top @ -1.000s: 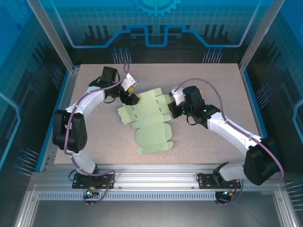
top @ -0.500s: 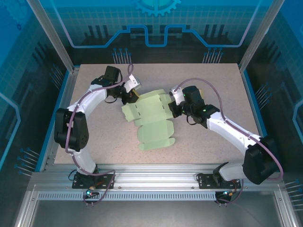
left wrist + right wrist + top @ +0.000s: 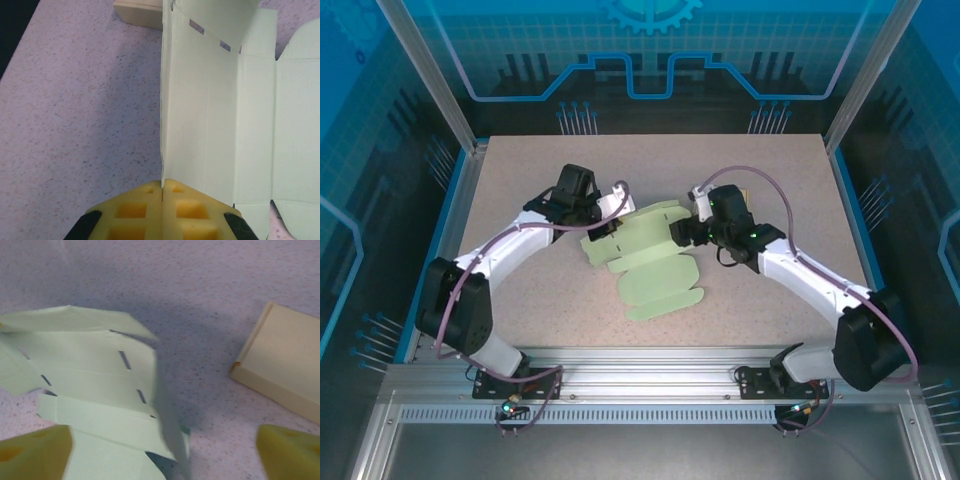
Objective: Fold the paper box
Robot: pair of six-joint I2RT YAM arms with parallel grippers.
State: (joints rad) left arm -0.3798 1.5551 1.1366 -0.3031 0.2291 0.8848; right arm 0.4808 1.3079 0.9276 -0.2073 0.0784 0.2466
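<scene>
1 pale tan block (image 3: 285, 367) (flat, rectangular) lies on the speckled table (image 3: 200, 280), ahead-right of the right gripper (image 3: 162, 455).

Pale green box (image 3: 650, 270); table (image 3: 770, 170) apparently speckled

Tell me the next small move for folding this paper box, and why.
Probably close the right gripper on the raised flap before it. The left gripper is shut on the opposite panel of the paper box, holding it upright, while the right jaws stand open near that flap.
</scene>
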